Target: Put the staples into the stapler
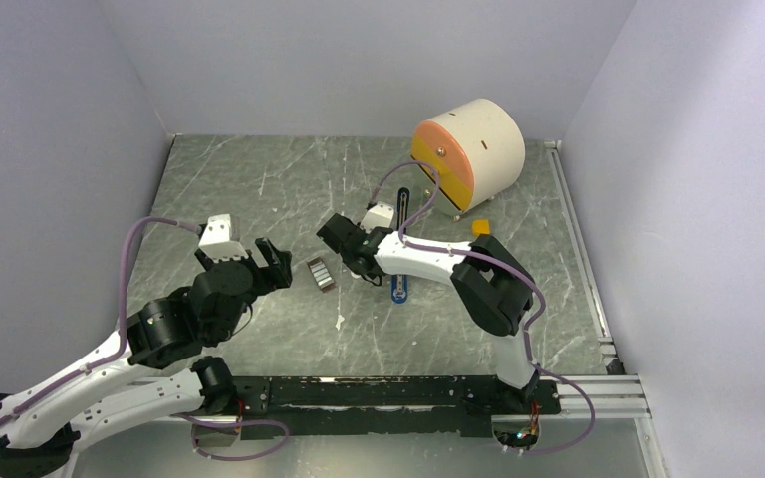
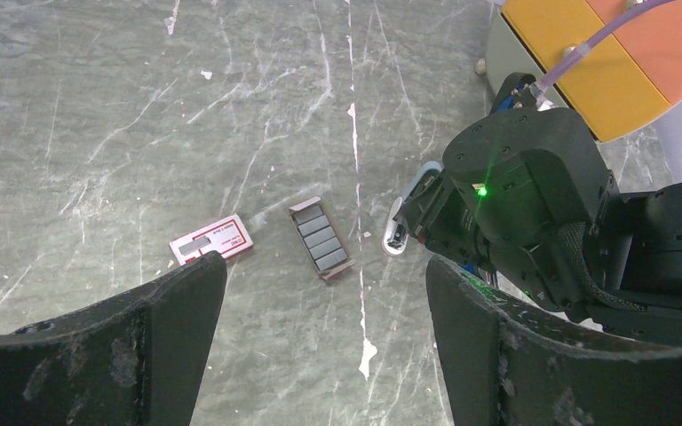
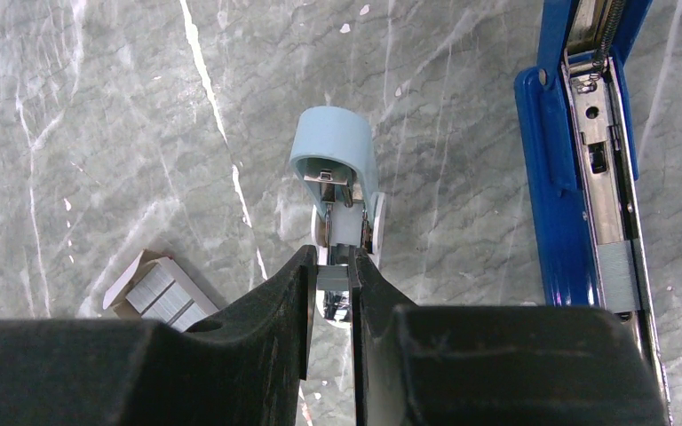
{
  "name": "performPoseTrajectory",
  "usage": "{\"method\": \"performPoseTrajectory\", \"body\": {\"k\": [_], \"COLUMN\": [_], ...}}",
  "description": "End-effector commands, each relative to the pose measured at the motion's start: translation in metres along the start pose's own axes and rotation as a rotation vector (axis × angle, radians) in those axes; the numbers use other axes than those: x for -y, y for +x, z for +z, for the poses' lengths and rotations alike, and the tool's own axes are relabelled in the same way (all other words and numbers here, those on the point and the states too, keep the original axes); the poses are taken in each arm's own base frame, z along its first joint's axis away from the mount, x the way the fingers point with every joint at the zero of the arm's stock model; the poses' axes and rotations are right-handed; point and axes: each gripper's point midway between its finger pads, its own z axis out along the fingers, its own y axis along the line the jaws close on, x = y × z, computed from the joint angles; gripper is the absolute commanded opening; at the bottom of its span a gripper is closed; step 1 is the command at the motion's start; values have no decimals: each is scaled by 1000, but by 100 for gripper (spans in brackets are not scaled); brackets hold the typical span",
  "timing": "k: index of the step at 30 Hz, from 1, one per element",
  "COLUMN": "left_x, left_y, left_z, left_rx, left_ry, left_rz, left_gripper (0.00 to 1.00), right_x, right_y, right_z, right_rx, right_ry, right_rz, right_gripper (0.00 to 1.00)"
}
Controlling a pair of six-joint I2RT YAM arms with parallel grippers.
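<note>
The staples [image 2: 321, 238] are a dark-grey ribbed block lying in an open card tray on the marble table. They also show in the top view [image 1: 320, 274] and the right wrist view [image 3: 162, 295]. The blue stapler [image 3: 577, 177] lies open with its metal channel facing up; in the top view [image 1: 399, 290] it is partly under the right arm. My right gripper [image 3: 333, 266] is shut on a short grey strip of staples, held over a small pale-blue-and-white stapler just right of the staples. My left gripper [image 2: 326, 271] is open and empty, just left of the staples.
A small red-and-white box [image 2: 212, 240] lies left of the staples. A large cream cylinder with an orange and yellow face [image 1: 468, 149] stands at the back right. A small orange bit [image 1: 480, 226] lies near it. Grey walls close in the table.
</note>
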Motion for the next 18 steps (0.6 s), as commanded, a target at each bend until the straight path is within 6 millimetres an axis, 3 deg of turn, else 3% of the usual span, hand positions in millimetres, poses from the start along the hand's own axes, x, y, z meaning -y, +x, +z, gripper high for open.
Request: {"method": "performPoseTrajectory", "body": {"k": [1,18], "left_x": [1,0], "left_y": [-1,-2], "left_z": [2,2], "left_rx": [13,13], "left_ry": [0,-4], "left_rz": [-10,-11], "left_gripper": [87,87], "right_x": [0,4], "right_y": [-7,0], "right_z": [2,7], "right_rx": [42,27], "right_ry": [23,49], "right_rz": [19,5], "right_gripper": [22,22]}}
